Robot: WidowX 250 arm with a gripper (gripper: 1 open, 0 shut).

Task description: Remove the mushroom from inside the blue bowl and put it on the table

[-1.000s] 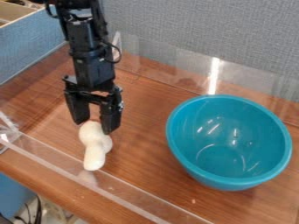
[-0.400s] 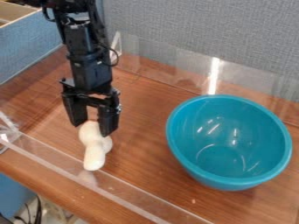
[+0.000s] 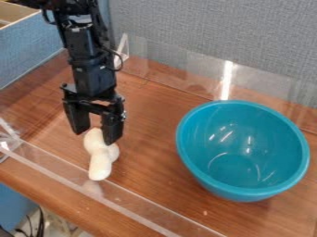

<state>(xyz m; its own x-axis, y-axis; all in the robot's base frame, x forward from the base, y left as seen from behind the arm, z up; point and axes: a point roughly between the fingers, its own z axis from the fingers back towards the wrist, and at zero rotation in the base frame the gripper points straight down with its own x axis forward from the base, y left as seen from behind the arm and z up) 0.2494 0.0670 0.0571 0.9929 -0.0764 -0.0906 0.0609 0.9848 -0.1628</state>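
The large, round, glossy turquoise-blue plastic bowl (image 3: 243, 150) is the landmark here, and it holds nothing. The small toy mushroom (image 3: 99, 154), thick cream-white stem and all, lies on its side on the reddish-brown wood-grain table (image 3: 161, 116), well to the left of the bowl and near the low clear acrylic wall (image 3: 74, 185) along the front edge. So the move out of the bowl looks done.

The black robot gripper (image 3: 95, 134) points almost straight down over the far end of the mushroom, also well left of the bowl. Its jaws stand wide apart and grip nothing; the two fingers straddle the mushroom's upper end, and I cannot tell whether they touch it.

The mushroom's long axis runs from the far end, under the gripper, toward the front edge of the table, leaning slightly right toward the bowl's side. The near end swells into a rounded knob; a reddish cap is not clearly visible from this view, so I cannot say which end is the cap.

As a judgement: it looks light, probably smooth plastic or rubber, rigid enough not to crush, not fragile. Being round, it may roll when nudged. The best hold would be across the stem's middle, jaws square to the long axis.
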